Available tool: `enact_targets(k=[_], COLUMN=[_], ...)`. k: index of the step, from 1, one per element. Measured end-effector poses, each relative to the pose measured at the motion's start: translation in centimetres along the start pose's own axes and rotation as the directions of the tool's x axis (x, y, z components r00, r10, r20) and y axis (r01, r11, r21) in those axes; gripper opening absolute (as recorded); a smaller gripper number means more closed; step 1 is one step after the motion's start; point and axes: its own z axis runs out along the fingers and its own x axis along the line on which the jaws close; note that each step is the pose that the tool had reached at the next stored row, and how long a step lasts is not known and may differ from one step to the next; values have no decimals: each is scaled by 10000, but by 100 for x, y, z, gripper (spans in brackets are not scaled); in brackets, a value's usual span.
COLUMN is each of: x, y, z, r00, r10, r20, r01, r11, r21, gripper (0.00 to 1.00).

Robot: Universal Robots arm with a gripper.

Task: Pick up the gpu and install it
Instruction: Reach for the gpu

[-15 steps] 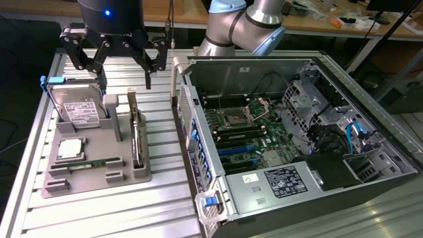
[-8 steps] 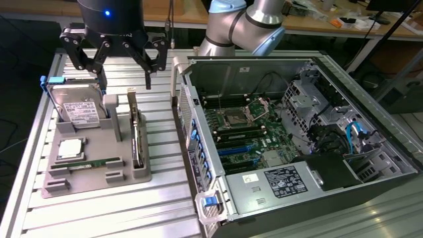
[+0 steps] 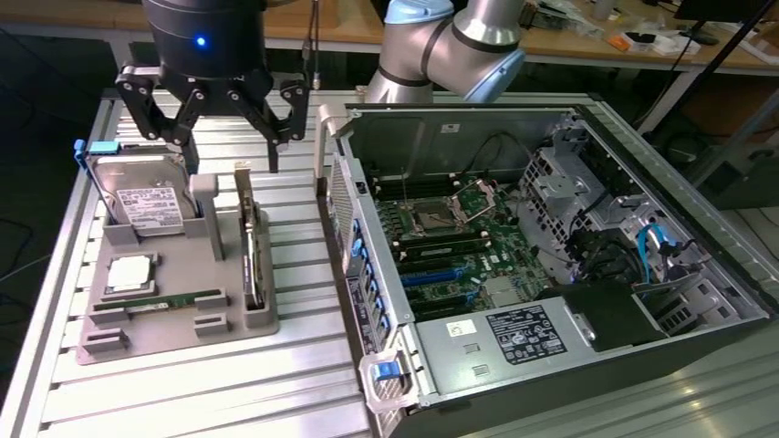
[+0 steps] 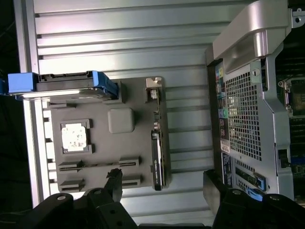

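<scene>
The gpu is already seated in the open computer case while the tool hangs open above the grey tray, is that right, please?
Not quite: the gpu is not in the computer case; it stands on edge in a slot of the grey tray, beside the case. The tool does hang open above that tray. The exterior view shows this.

Ribbed aluminium table (image 3: 182, 383) in foreground; wooden workbench (image 3: 347, 23) behind, cluttered; dark floor (image 3: 36, 137) beyond table edge.
</scene>
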Motion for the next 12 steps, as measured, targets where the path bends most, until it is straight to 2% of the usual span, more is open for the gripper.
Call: enact_targets(k=[12], x=[5], y=[-10], z=[209], r00=[10000], r10=[0], r20=[1], r01=[0], r11=[10000], r21=[0], gripper=[78])
